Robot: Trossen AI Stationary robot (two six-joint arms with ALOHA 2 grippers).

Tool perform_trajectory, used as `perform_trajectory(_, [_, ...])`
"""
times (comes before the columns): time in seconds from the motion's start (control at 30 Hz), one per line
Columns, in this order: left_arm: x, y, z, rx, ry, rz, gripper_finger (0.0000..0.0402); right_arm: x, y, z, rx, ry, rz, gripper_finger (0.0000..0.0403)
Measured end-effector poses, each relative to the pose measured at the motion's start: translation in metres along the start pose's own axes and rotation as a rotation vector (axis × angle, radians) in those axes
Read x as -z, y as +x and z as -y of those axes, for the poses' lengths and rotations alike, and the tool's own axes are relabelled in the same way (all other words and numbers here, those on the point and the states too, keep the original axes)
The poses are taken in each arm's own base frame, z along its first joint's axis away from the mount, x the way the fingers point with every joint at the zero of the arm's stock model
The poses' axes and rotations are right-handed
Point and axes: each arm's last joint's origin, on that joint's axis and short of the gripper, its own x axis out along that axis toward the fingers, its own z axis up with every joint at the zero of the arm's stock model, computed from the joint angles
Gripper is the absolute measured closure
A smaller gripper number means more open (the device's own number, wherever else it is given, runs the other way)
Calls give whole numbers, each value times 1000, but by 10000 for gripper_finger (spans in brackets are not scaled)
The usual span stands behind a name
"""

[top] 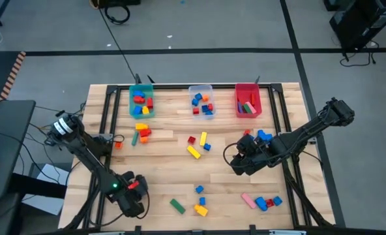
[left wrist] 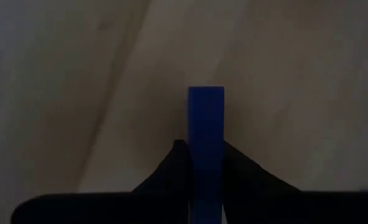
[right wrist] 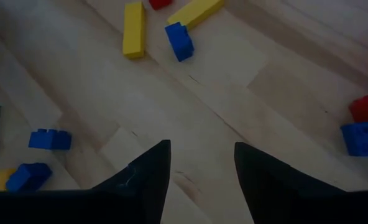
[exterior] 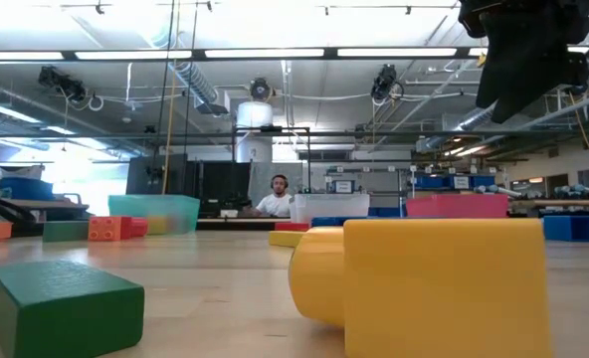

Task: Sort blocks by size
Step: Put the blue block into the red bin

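Blue block [left wrist: 206,149] between closed left pincer [left wrist: 202,163] fingers

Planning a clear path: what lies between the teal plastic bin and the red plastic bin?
The clear plastic bin, holding small blocks, sits between the teal bin and red bin, seen from above.

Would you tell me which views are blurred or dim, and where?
Left wrist view: dim and soft, only the blue block between the left gripper's fingers reads clearly. Low view: the near yellow block looms large and soft. Right wrist view: darkened toward its edges.
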Motion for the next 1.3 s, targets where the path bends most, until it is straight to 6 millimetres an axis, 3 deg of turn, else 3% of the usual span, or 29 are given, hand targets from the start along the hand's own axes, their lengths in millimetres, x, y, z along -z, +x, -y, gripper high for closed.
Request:
perform_trajectory(0.27, [-60, -32, -20, 105, -217, 157, 345, -1, 1, 0, 3, -70, 1, 217])
perform_trajectory(0.5, [-131, -63, -78, 86, -220, 335, 345, -2, 3, 2, 11, -62, 1, 218])
perform_trajectory(0.67, [-177, -81, -123, 89, -196, 398, 345, 12, 19, 14, 41, -38, -76, 218])
perform_trajectory(0.87, [-231, -112, -151, 71, -58, 497, 345, 32, 46, 27, -81, 22, -102, 222])
perform_trajectory(1.07, [-291, -130, -166, 54, 68, 567, 345, 26, 58, 47, -214, 176, 74, 222])
perform_trajectory(1.3, [-360, -125, -174, 91, 128, 605, 345, -7, 38, 69, -302, 313, 358, 223])
